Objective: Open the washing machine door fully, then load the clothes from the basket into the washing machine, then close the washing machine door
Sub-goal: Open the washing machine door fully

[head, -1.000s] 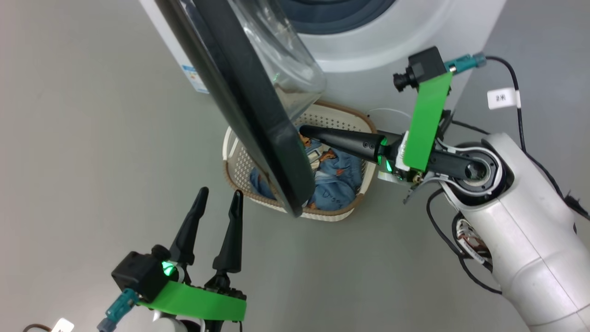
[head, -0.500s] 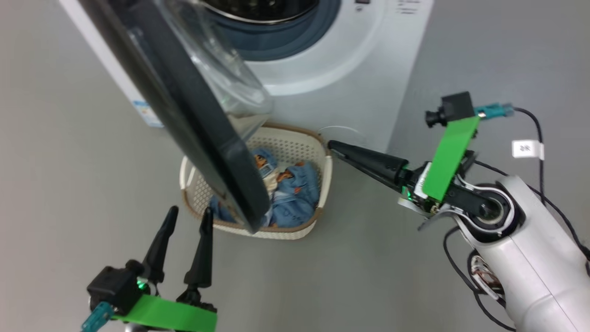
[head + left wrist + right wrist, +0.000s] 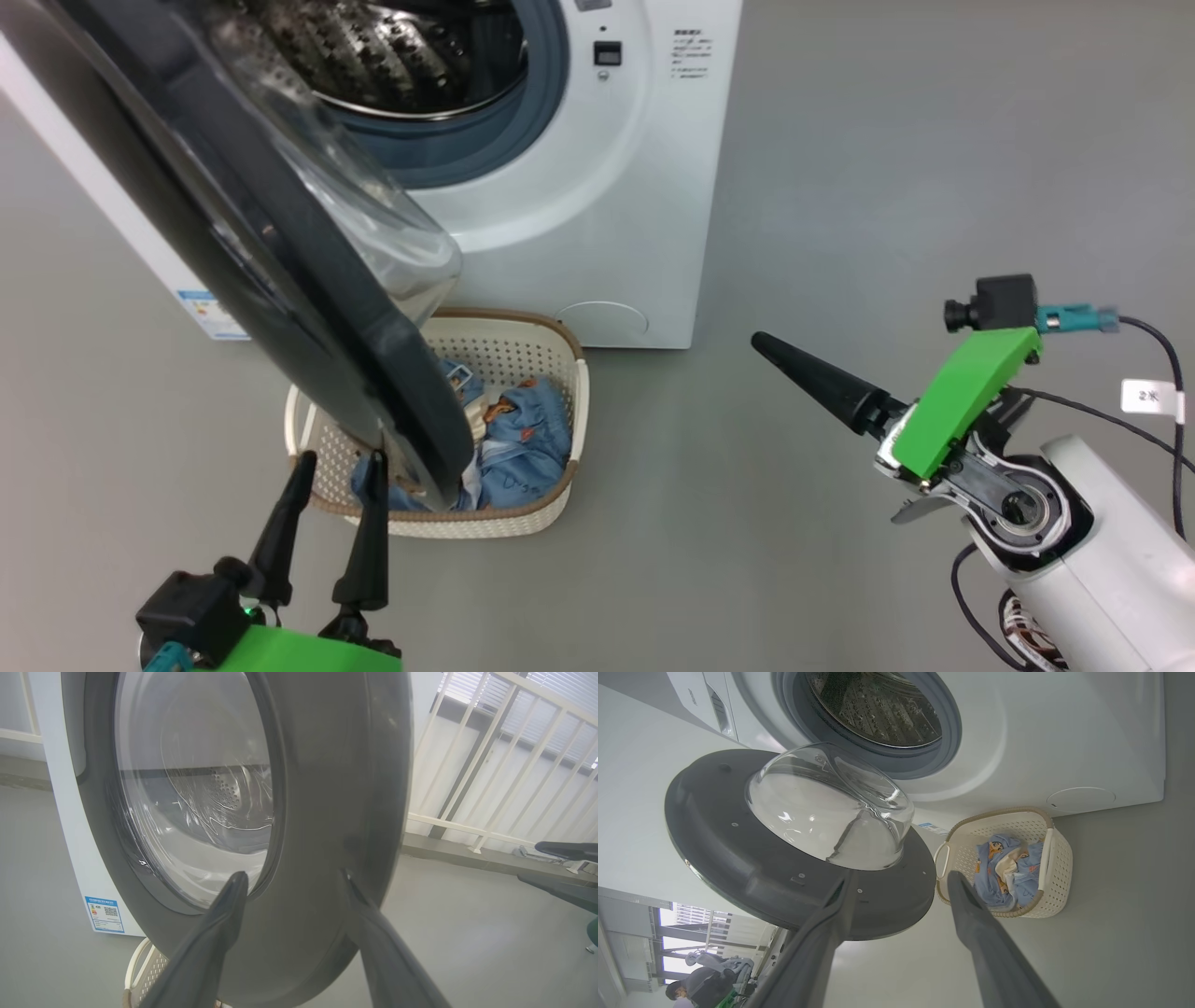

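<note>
**Half-open door hangs over the laundry**

The washing machine door (image 3: 280, 280) stands swung out but not fully back. From above, its lower edge covers the left part of the basket (image 3: 579, 411), which sits on the floor against the front of the washing machine (image 3: 607, 233). The clothes (image 3: 523, 439) lie in the basket, none in the drum yet.

The left gripper (image 3: 338, 459) has its fingers spread wide and empty, right up at the door's lower rim. I cannot tell whether they touch it. The right gripper (image 3: 766, 347) is also spread and empty, well off to the right of the basket.

My worry is the door. If it is not pushed further back, any reach for the clothes has to pass under its rim and the bulging glass bowl. A finger or forearm could knock it. A push from the left fingers on that glossy face may also slip off the edge instead of swinging it. A snagged sleeve could tip the light basket.

As for writing, a small blue label sticker (image 3: 210, 313) sits low on the machine's side, its print too fine to read. Small lines of text (image 3: 691, 51) beside the drum opening are just as unreadable. A white tag (image 3: 1150, 396) on the right arm's cable shows a "2" and a mark I cannot make out.
</note>
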